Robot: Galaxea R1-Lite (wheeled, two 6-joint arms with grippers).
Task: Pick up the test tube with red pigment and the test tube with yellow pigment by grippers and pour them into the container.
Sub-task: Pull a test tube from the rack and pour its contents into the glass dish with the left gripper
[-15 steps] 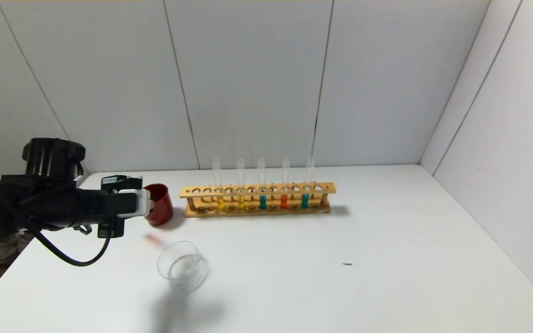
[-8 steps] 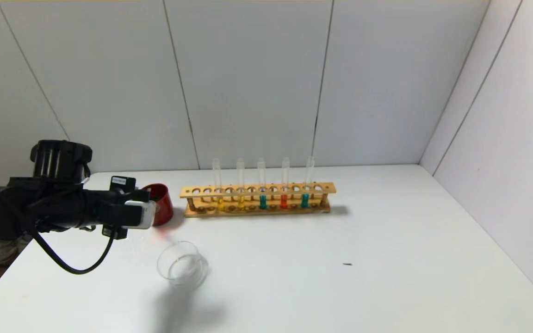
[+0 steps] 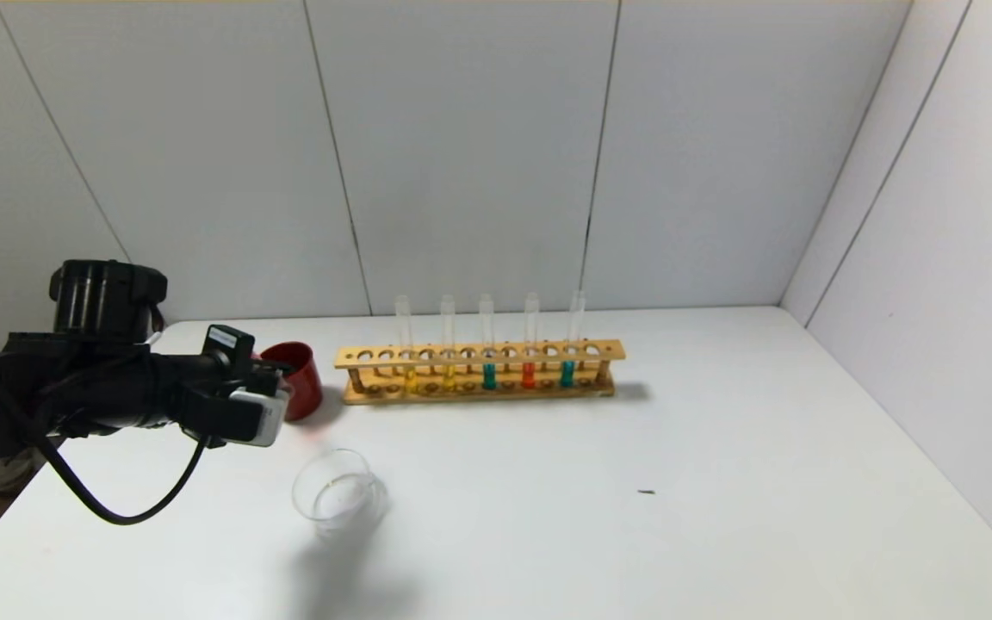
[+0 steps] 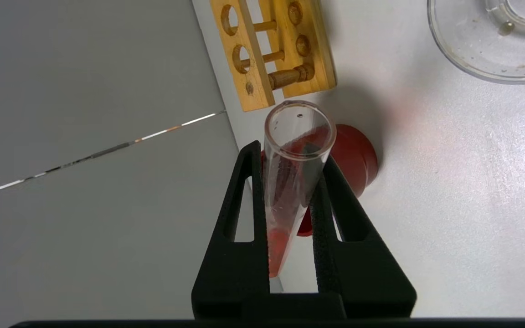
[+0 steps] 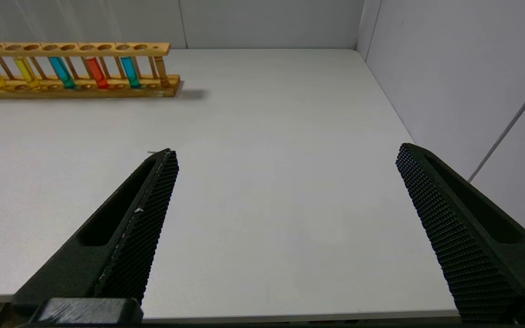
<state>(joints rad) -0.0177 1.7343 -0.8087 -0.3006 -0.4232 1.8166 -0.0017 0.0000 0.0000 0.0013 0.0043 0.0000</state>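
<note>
Near the left edge of the table, in the head view, the left gripper (image 3: 276, 405) hangs above the surface, between the red cup (image 3: 296, 392) behind it and the container (image 3: 339, 495) in front of it. Compared with one second ago, its white block has turned and dropped a little toward the container, and the faint red streak that showed on the table beside it is now only a pale red glow near the cup. The wooden rack (image 3: 479, 372) stands toward the far edge as before, and the test tube with yellow pigment (image 3: 449, 344) is upright in it, next to another yellow one, two teal tubes and one orange-red tube. In the left wrist view, the left gripper (image 4: 295, 182) is clamped on the test tube with red pigment (image 4: 292, 182): the two black fingers (image 4: 244, 214) press the glass from both sides, the red liquid sits at the end deep between them, and the open mouth points outward, over the red cup (image 4: 356, 159). The container (image 4: 490, 41) lies apart from the mouth. In the right wrist view, the right gripper (image 5: 285, 164) is near the front edge, at the right side, with its fingers wide apart and nothing between them; the rack (image 5: 71, 68) is well away from it.
</note>
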